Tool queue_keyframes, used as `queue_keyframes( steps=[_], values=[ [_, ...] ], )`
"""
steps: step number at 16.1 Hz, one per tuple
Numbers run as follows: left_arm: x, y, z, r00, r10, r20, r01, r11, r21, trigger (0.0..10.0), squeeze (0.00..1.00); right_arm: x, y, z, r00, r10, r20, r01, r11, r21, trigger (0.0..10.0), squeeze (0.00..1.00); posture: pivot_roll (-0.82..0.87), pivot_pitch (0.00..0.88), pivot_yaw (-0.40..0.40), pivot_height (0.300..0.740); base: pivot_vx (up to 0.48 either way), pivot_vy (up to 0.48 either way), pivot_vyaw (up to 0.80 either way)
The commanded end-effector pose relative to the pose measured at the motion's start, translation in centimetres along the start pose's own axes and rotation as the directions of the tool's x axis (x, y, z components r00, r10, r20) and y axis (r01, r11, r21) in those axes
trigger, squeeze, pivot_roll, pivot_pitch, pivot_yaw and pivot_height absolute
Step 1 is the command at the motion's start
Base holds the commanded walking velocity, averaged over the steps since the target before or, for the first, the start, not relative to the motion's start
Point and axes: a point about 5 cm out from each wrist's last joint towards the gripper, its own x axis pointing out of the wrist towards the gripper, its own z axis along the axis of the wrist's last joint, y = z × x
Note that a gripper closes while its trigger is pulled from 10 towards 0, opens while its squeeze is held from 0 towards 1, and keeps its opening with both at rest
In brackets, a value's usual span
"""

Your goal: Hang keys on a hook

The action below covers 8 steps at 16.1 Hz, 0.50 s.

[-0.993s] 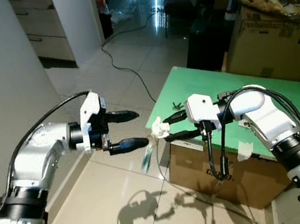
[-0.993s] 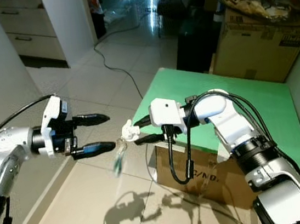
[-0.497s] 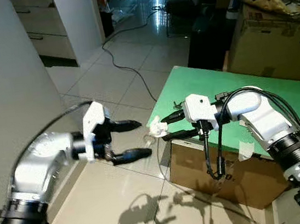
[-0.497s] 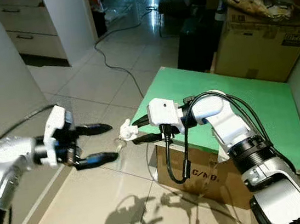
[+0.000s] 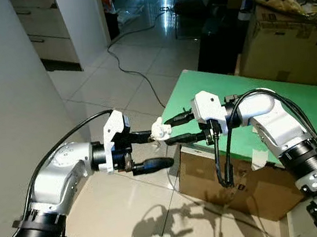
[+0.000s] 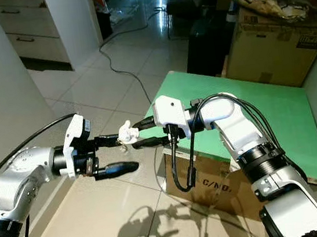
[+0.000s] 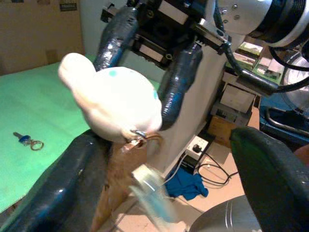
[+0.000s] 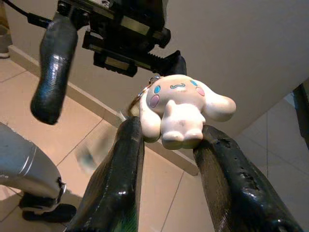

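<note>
The keys, on a ring under a white figure charm, are hanging in mid-air off the green table's nine o'clock edge, the right gripper clenching the charm between its glossy black fingers. The left gripper is spreading its fingers wide, the upper one touching the charm. The left wrist view is catching a second small key lying on the table, while the head views are showing a cardboard box heaped with cloth at one o'clock.

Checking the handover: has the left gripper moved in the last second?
Yes. The left gripper has closed in on the green table, its fingers now flanking the charm.
</note>
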Motion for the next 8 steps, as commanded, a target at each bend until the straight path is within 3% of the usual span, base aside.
queue_keyframes(
  steps=[1,2,8],
  values=[
    [0.2,0.2,0.5,1.000,0.000,-0.003,0.000,1.000,0.023,3.2,0.00,-0.3,-0.6,1.3,1.000,-0.008,0.023,0.009,0.999,-0.042,0.0,0.00,0.03,0.003,0.019,0.740,0.000,0.000,0.00],
    [0.2,0.4,0.4,1.000,0.015,0.003,-0.015,1.000,0.020,0.0,0.00,-0.3,-0.5,1.5,0.999,-0.004,0.037,0.005,0.999,-0.034,0.0,0.00,0.03,0.003,0.019,0.740,0.000,0.000,0.00],
    [-0.4,0.7,0.6,0.999,0.042,0.015,-0.043,0.999,0.025,0.0,0.00,-1.2,0.0,0.5,0.999,0.019,-0.028,-0.020,1.000,-0.023,0.0,0.00,0.03,0.002,0.009,0.740,0.000,0.000,0.00]
  ],
)
